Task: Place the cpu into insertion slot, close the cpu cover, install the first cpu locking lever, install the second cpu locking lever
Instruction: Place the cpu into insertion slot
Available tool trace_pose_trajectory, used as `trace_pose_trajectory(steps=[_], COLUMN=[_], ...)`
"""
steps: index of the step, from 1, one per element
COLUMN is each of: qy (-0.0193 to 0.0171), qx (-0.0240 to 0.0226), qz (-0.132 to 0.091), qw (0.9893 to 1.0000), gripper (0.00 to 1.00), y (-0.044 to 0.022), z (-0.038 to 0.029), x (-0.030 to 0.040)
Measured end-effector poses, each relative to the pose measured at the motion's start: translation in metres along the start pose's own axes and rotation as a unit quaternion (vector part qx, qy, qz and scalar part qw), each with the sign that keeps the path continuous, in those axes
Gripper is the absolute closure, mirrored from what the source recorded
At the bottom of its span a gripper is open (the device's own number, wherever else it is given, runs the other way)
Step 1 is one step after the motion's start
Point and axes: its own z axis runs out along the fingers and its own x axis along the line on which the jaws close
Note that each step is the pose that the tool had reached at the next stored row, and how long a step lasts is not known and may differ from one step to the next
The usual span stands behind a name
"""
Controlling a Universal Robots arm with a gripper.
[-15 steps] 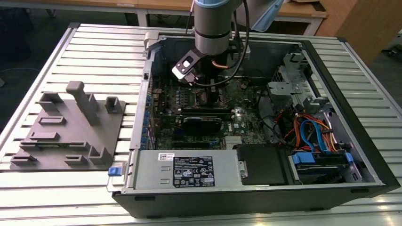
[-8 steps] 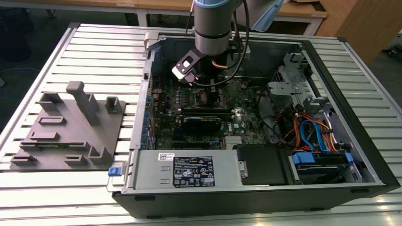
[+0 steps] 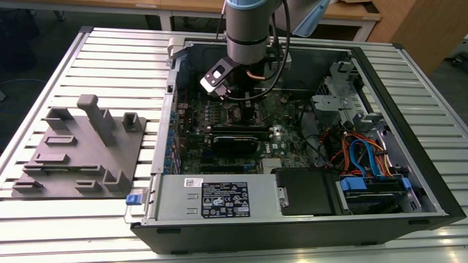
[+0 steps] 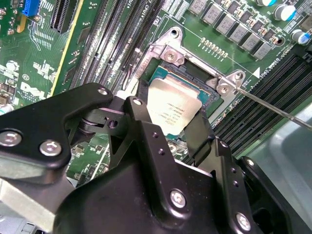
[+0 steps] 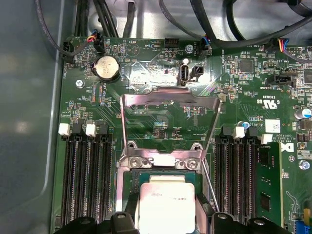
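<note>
Gripper: nearest your wrist cameras, the black gripper (image 4: 170, 113) is clamped on the cpu, with a finger (image 4: 139, 122) pressed to each of two opposite edges.
Cpu: you hold the cpu (image 4: 171, 108) silvery side up, directly over the insertion slot (image 4: 192, 78). You cannot tell whether it is already seated.
Slot edge: a strip of the slot's dark centre shows past one cpu edge, and the metal rim with its screws lies just beyond that.
Cpu cover: the cpu cover (image 5: 165, 95) stands swung up, clear of the slot and hinged at the rim on the far side of the chip. The board shows through its cut-out.
Locking lever: a thin locking lever (image 4: 273, 111) angles out from a rim corner over the memory slots.
Side room: memory slots (image 5: 85, 180) run close along both flanks of the slot, just outside the fingers.
View differences: the first wrist view gives you the raised cover and a coin battery (image 5: 106, 67) beyond it. The second wrist view gives you the finger linkages and the lever's length.
Exterior: the arm (image 3: 245, 33) drops into the open computer case (image 3: 292, 233) toward its far wall. It is well apart from both side walls, somewhat closer to the one on the exterior view's left.
Outside: a grey fixture plate (image 3: 80, 148) rests on the slatted table (image 3: 109, 49) on the exterior view's left.
</note>
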Motion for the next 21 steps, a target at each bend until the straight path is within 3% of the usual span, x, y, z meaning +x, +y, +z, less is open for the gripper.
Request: trace_pose_trajectory(steps=[14,16,17,21], qy=[0.0006,0.0003,0.0001,0.0000], qx=[-0.0004,-0.0002,-0.0001,0.0001], qz=[0.000,0.000,0.000,0.000], qw=[1.0000,1.0000,1.0000,1.0000], gripper=[0.46,0.45,0.39,0.39], y=[0.0001,0.0000,0.0000,-0.0001], z=[0.0009,0.0008,0.0007,0.0007], x=[0.0002,0.0001,0.0001,0.0000])
